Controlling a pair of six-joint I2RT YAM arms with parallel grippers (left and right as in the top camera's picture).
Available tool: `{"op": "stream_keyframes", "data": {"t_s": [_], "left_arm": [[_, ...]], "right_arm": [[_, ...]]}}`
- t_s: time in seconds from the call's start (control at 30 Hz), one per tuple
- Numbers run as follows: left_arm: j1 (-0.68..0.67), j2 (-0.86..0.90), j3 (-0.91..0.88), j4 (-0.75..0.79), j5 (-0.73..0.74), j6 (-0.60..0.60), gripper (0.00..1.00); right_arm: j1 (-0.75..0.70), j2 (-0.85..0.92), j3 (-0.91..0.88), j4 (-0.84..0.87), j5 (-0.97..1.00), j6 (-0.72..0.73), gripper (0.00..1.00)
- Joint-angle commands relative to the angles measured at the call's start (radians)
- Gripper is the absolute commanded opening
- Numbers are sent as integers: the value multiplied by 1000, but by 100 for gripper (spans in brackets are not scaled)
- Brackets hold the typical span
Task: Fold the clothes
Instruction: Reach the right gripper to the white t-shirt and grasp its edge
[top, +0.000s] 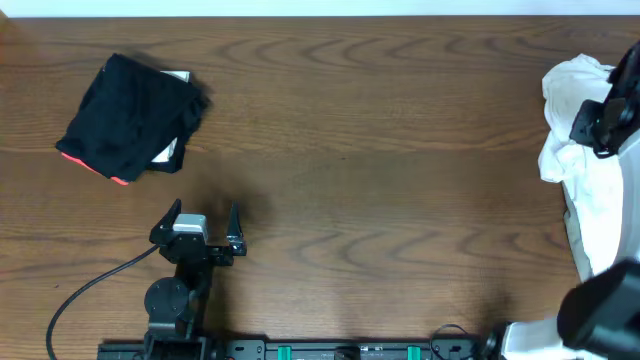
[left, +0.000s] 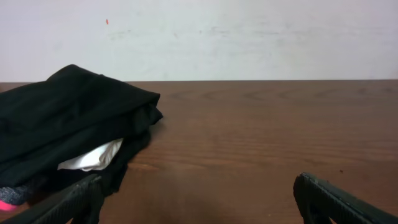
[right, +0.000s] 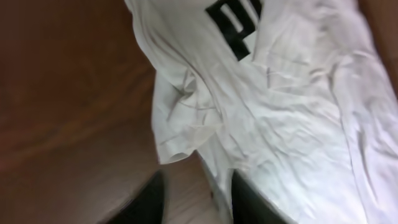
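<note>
The white T-shirt (top: 590, 200) lies crumpled at the table's far right edge. In the right wrist view it (right: 280, 118) fills the right side, with part of the black lettering (right: 239, 22) at the top. My right gripper (right: 196, 199) is partly open just above the shirt's lower left edge, and a fold of the hem lies between the fingers by the right finger. From overhead the right gripper (top: 592, 122) hovers over the shirt. My left gripper (top: 205, 222) is open and empty near the front left; its wrist view (left: 199, 205) shows bare table between the fingers.
A black folded garment (top: 130, 118) with a red-orange edge lies at the back left; it also shows in the left wrist view (left: 68, 124), with a white piece sticking out. A black cable (top: 90, 290) runs from the left gripper.
</note>
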Motion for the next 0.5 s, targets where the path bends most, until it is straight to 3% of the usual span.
{"op": "stream_keyframes", "data": {"t_s": [0.0,0.47], "left_arm": [[-2,-7,-15,-34,14,13,98],[-2,-7,-15,-34,14,13,98]], "right_arm": [[-27,77,16,21,-56,-53,42],[-36,272,16,163,-76,-90,46]]}}
